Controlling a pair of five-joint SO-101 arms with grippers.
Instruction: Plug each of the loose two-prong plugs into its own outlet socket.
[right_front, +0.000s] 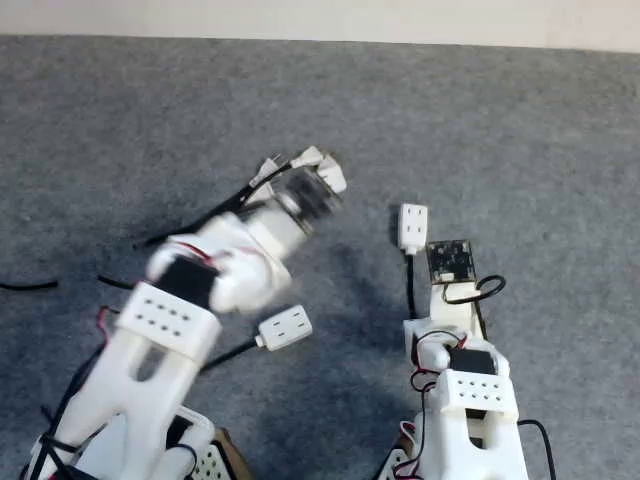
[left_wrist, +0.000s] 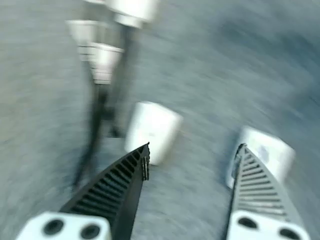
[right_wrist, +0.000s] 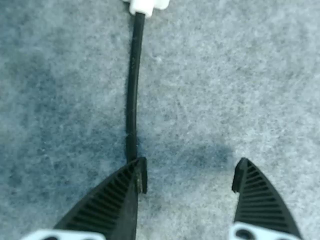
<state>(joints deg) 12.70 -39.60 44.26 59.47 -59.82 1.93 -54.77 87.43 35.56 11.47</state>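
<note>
I am holding my left pincer (left_wrist: 194, 150) partly open and gripping nothing, low over the grey desk (right_front: 560, 140) at about 12 o'clock from its middle. Two white blocks are lying right at my fingertips: one block (left_wrist: 152, 131) is sitting just beside one tip, and a second block (left_wrist: 270, 155) is showing just behind the other. Motion blur is keeping me from telling plug from socket there. Farther on, more white pieces (left_wrist: 102, 60) are lying together on black cords (left_wrist: 120, 75). I am keeping my right pincer (right_wrist: 192, 162) open and empty too, at about 4 o'clock and pointing toward 12. A black cable (right_wrist: 131, 75) is running from beside one of its tips up to a socket (right_front: 413, 226) at 3 o'clock. Another socket (right_front: 285, 327) is lying at about 6 o'clock, just beside my left arm, with its own lead trailing toward 8.
</note>
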